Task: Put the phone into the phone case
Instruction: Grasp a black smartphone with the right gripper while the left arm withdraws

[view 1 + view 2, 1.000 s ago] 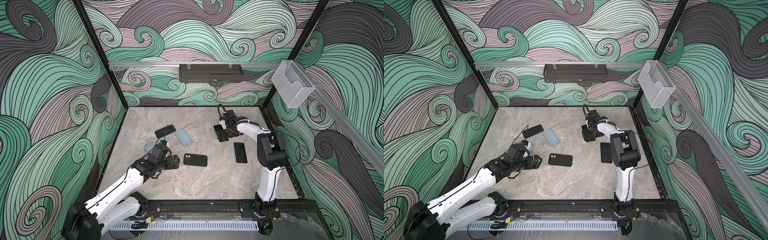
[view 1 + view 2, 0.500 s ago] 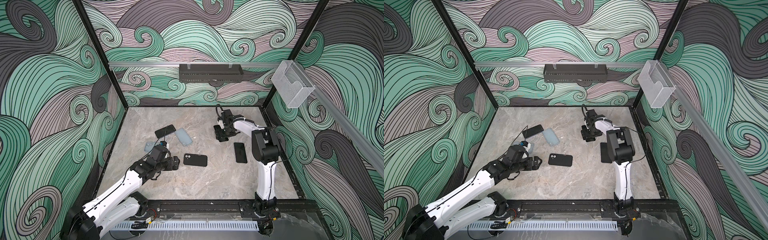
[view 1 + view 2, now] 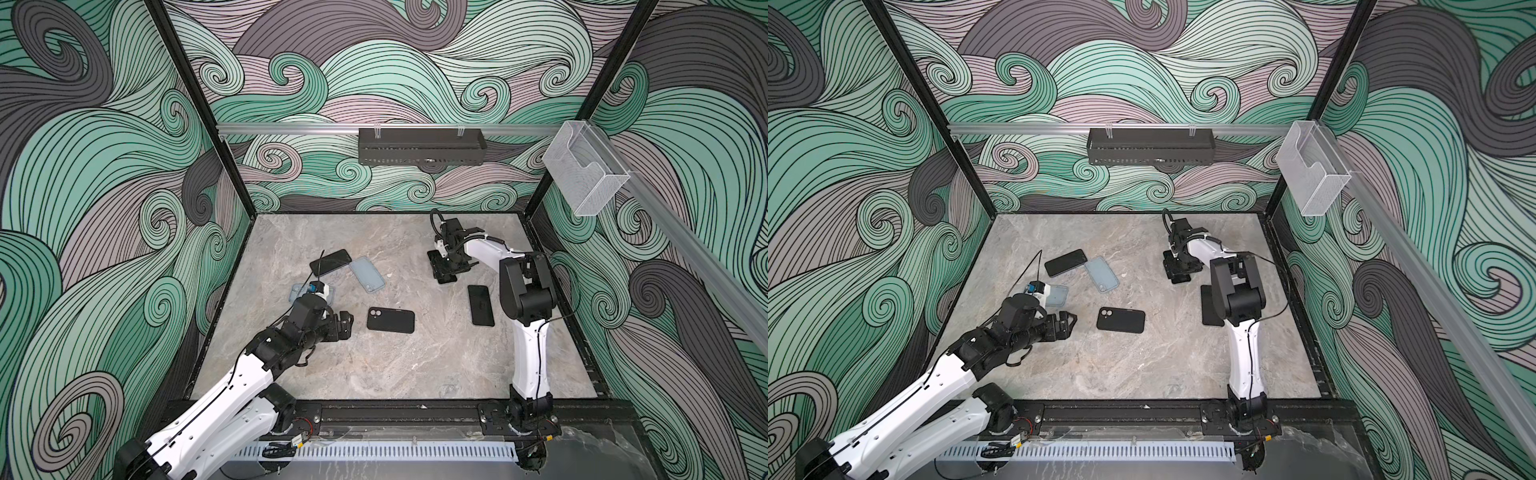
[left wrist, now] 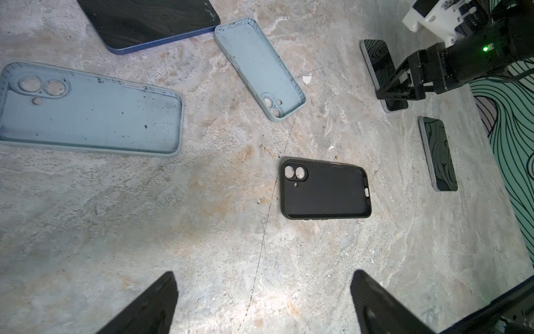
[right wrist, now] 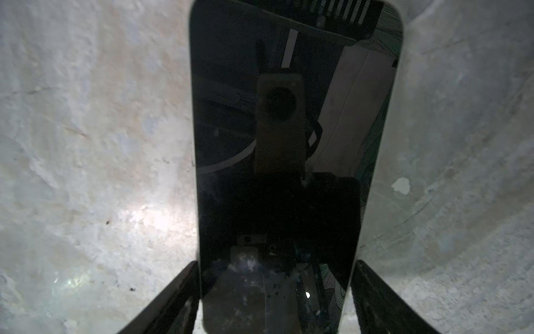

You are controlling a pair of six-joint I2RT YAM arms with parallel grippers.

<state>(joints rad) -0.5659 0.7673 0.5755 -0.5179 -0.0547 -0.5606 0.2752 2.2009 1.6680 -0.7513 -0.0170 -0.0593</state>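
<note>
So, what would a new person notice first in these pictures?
The walls covered with green and grey waves, all around the marble table. Then the phones and empty cases scattered on it, a black case in the middle. At the back right, the right gripper straddles one phone.

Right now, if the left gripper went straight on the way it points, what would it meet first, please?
Most likely the black phone case, lying flat ahead of the open left gripper; its tilt is unclear, so the table could come first.
</note>
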